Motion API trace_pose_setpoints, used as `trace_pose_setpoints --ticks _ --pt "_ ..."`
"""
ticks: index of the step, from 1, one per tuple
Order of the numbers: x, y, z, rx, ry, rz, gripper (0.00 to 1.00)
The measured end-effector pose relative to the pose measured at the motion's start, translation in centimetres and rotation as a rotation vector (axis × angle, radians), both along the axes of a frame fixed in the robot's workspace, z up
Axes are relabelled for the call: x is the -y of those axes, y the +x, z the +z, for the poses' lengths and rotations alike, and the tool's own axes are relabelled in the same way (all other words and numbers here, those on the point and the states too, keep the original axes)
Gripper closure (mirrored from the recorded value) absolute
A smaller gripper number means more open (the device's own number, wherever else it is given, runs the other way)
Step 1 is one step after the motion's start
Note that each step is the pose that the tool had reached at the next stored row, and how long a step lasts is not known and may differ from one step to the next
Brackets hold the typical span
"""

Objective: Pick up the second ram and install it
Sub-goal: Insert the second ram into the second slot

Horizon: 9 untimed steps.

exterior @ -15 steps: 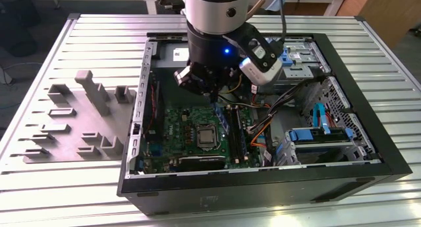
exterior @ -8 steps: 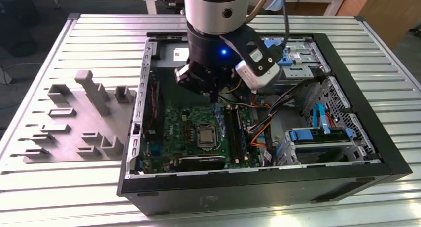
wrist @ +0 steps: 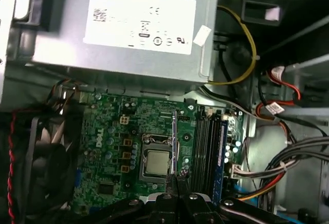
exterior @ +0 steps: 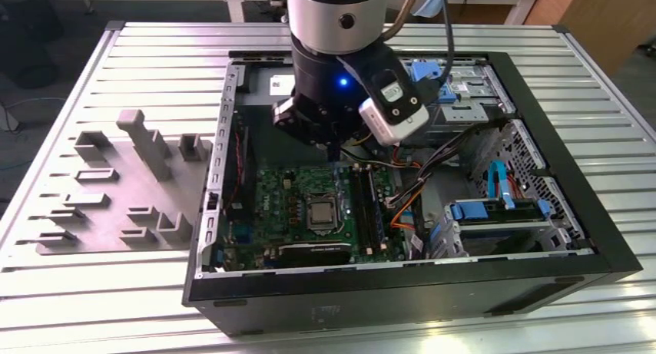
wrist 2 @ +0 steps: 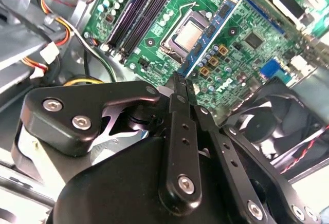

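Observation:
My gripper [exterior: 333, 144] hangs inside the open computer case [exterior: 574, 273], above the green motherboard [exterior: 297, 200]. Its fingers [wrist 2: 178, 88] are shut on the second ram [wrist 2: 218, 26], a narrow blue-green stick with dark chips that juts out from the fingertips. In the first wrist view the ram [wrist: 175, 142] shows edge-on as a thin line over the processor socket [wrist: 157, 162], and the gripper [wrist: 176, 185] sits at its near end. The dark memory slots [wrist: 208, 152] run parallel to the stick, a short way to one side of it.
A grey power-supply box [wrist: 128, 29] sits beyond the motherboard. A black fan [wrist 2: 267, 116] and bundles of coloured cables [wrist: 277, 111] flank the board. Blue drive brackets [exterior: 492, 208] fill the case at the exterior view's right. A grey slotted fixture [exterior: 123, 185] stands outside the case.

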<state>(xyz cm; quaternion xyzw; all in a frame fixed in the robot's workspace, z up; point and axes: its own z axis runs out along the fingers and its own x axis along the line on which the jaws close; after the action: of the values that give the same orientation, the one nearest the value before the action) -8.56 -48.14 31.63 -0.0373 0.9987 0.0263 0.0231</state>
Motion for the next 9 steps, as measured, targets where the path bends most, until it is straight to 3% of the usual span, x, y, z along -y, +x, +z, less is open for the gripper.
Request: trace_pose_setpoints --ticks 7,9 --pt "0.0 0.0 -0.05 0.0 0.0 -0.109 0.89" --pt "0.0 0.0 -0.05 -0.0001 0.0 -0.121 0.89"
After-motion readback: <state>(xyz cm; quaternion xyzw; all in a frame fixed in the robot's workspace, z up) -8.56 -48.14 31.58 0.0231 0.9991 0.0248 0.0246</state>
